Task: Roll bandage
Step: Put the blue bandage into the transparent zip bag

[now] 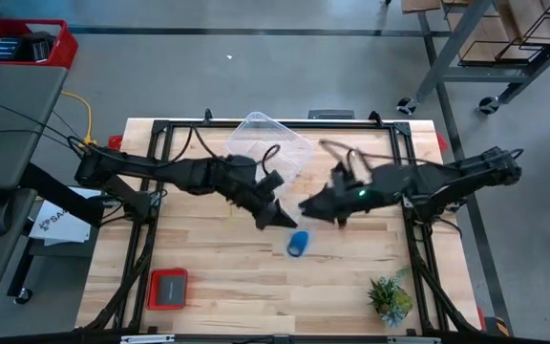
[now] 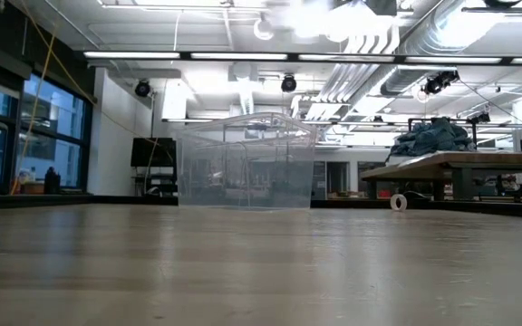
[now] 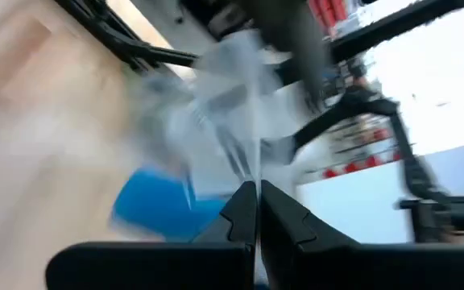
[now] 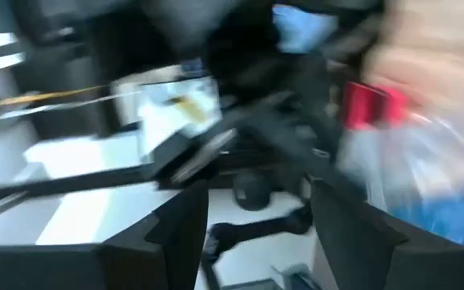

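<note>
Bandage (image 1: 297, 245) hangs as a small blue roll in a clear plastic bag above the wooden table (image 1: 208, 287), near the middle, the bag held by the left gripper, so the rolling looks finished. Left gripper (image 1: 283, 219) hangs just beside it over the middle of the table, its fingers (image 3: 244, 211) pressed together and holding the bag. Right gripper (image 1: 306, 206) is a little farther away to the right, still near the middle, its fingers (image 4: 341, 213) spread apart and empty, which I judge to be a release of the roll. A clear plastic tub (image 1: 273, 143) stands at the far side, probably the place for the roll.
</note>
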Motion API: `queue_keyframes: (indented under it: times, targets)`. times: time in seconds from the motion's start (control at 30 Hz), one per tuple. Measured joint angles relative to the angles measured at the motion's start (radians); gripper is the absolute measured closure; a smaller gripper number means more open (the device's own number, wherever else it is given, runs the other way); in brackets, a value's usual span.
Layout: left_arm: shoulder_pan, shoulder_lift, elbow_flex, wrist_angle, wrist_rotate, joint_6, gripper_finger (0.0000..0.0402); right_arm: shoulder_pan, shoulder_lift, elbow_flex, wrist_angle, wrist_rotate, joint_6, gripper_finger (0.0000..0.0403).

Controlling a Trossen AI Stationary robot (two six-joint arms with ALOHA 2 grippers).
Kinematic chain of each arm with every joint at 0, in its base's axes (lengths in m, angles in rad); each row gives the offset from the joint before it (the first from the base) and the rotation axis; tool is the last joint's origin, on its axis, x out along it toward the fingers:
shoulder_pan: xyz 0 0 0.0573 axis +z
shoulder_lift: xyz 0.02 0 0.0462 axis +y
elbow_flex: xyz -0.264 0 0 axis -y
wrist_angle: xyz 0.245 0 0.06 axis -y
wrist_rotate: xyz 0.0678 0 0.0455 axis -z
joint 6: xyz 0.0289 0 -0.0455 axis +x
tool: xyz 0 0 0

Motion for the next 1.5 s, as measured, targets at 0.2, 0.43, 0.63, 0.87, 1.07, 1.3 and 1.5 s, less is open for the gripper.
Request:
queue_keyframes:
  times: [0.2,0.43,0.63,0.87,1.07,1.3,1.5]
  targets:
    - [0.14,0.0,0.0,0.098,0.141,-0.151,0.0401,-0.041,-0.15,0.0,0.033,0.063,-0.299,0.0194]
    - [0.286,-0.001,-0.002,0.255,0.255,-0.339,0.0401,-0.028,-0.296,0.001,-0.042,0.187,-0.649,0.0194]
    - [0.296,-0.002,-0.001,0.311,0.508,-0.372,0.0401,-0.013,-0.319,0.002,-0.193,0.184,-0.883,0.0194]
    - [0.254,-0.006,0.0,0.346,0.739,-0.317,0.0401,-0.039,-0.22,0.002,-0.164,0.137,-1.281,0.0194]
    - [0.217,-0.003,0.0,0.355,0.788,-0.226,0.0401,-0.083,-0.1,0.001,-0.077,-0.008,-1.408,0.0194]
    - [0.144,-0.003,0.0,0.37,0.711,-0.134,0.0401,-0.116,-0.004,0.001,0.087,-0.254,-1.449,0.0194]
    - [0.124,0.006,0.0,0.362,0.624,-0.079,0.0401,-0.121,0.014,0.001,0.12,-0.305,-1.474,0.0194]
